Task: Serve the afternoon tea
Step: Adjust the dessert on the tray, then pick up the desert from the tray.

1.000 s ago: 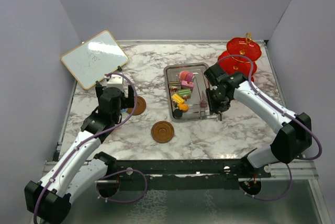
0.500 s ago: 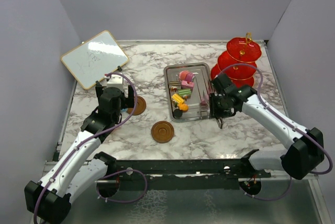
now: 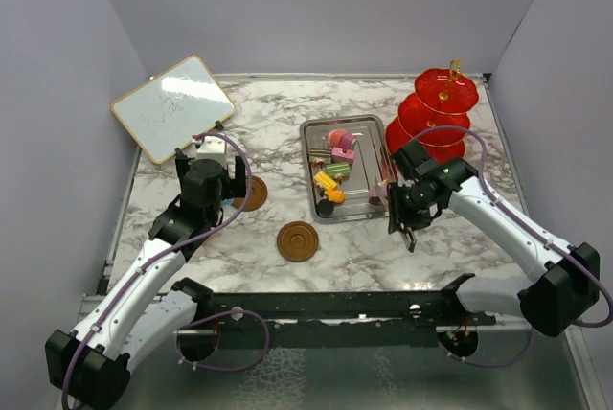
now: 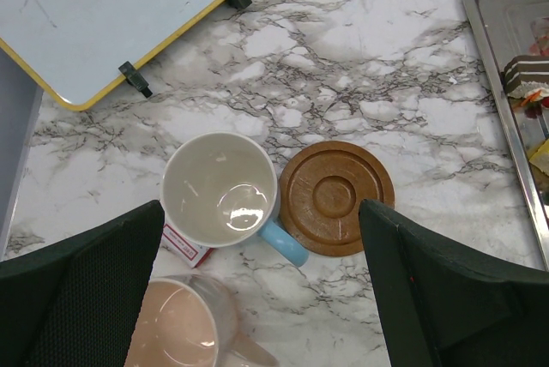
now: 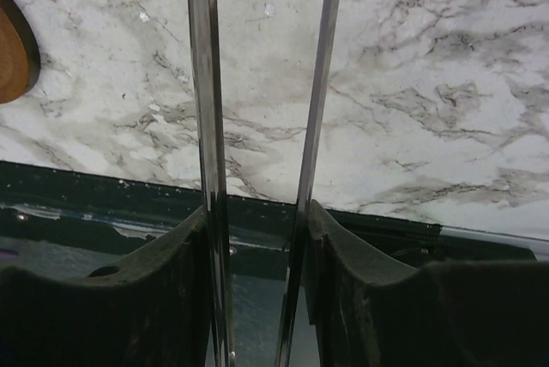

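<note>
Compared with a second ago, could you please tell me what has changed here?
The right gripper, holding the metal tongs, drew back from the tray toward the near table edge. The left gripper, the blue cup, the pink cup and both saucers stayed put.

The metal tongs [image 5: 204, 84] pinched in the right gripper [image 5: 257, 213] are running off the top edge of its wrist view, tips unseen, and a brown saucer [image 5: 10, 45] left of it is being cropped — while the pink cup [image 4: 176, 333] is lying half hidden under the left gripper's [image 4: 259, 208] left finger.
</note>
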